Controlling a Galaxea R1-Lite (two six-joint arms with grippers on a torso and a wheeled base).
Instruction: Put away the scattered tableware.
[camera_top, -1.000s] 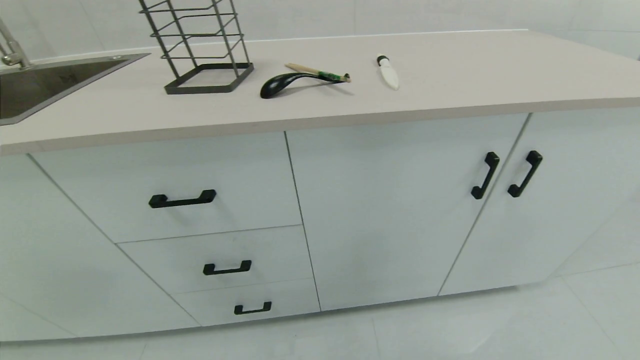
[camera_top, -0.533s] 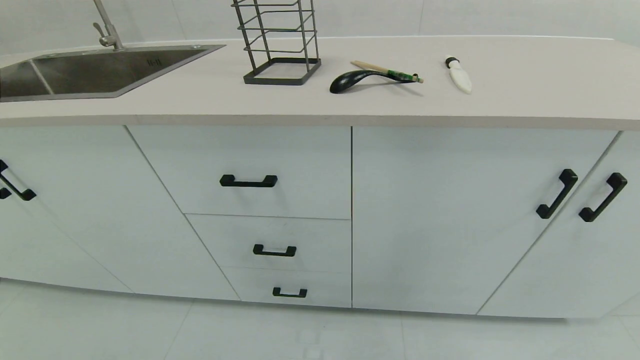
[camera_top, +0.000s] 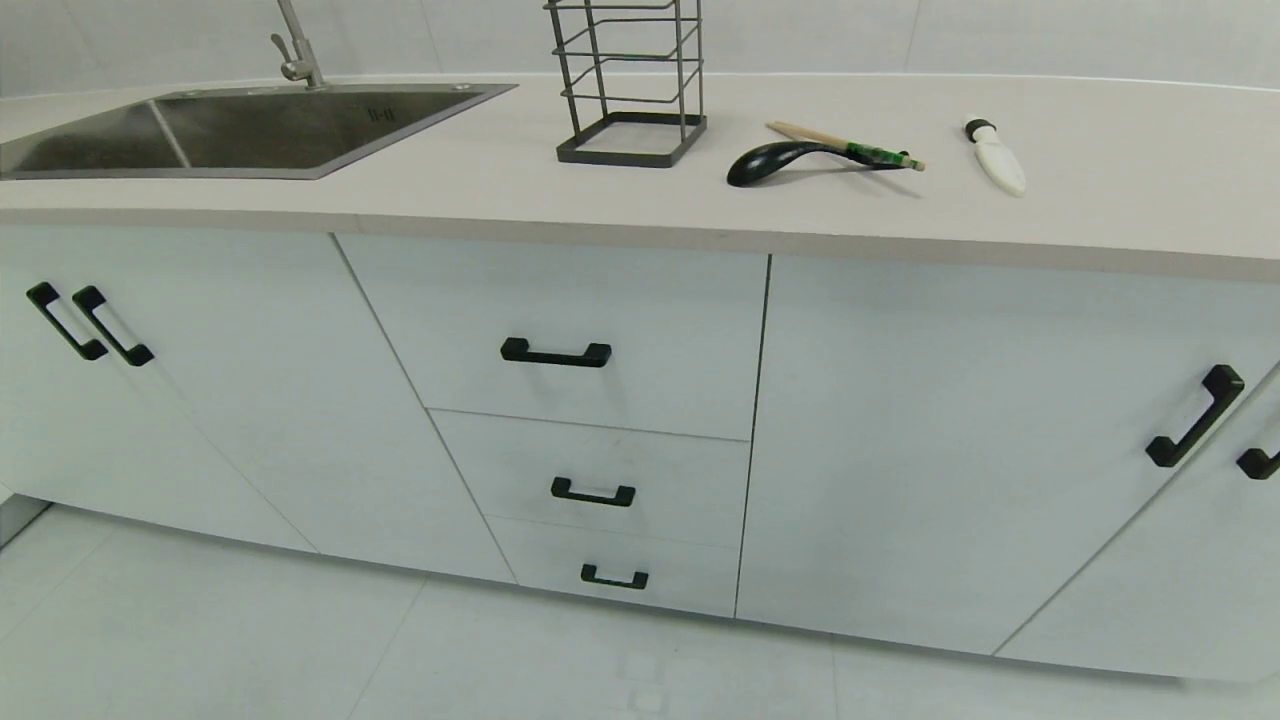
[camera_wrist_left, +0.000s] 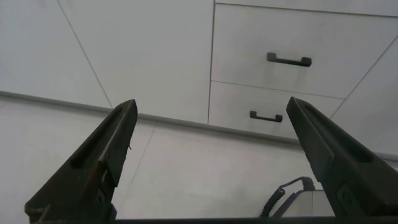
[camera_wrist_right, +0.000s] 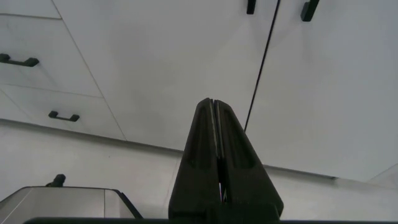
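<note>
On the beige countertop (camera_top: 500, 190) lie a black spoon (camera_top: 790, 160), a pair of wooden chopsticks with green bands (camera_top: 845, 146) resting across the spoon's handle, and a white knife with a black end (camera_top: 996, 165) to their right. A dark wire rack (camera_top: 630, 85) stands left of the spoon. My left gripper (camera_wrist_left: 211, 112) is open and empty, low in front of the drawers (camera_wrist_left: 280, 74). My right gripper (camera_wrist_right: 214, 109) is shut with nothing in it, facing the cabinet doors (camera_wrist_right: 186, 68) near the floor.
A steel sink (camera_top: 250, 125) with a tap (camera_top: 295, 50) is set into the counter's left part. Below are three drawers with black handles (camera_top: 555, 352) and cabinet doors on both sides (camera_top: 1195, 430). Tiled floor (camera_top: 200, 640) lies in front.
The whole head view has shifted: the counter and its things now sit farther right and the sink shows more, so the camera moved. The tableware has not moved on the counter.
</note>
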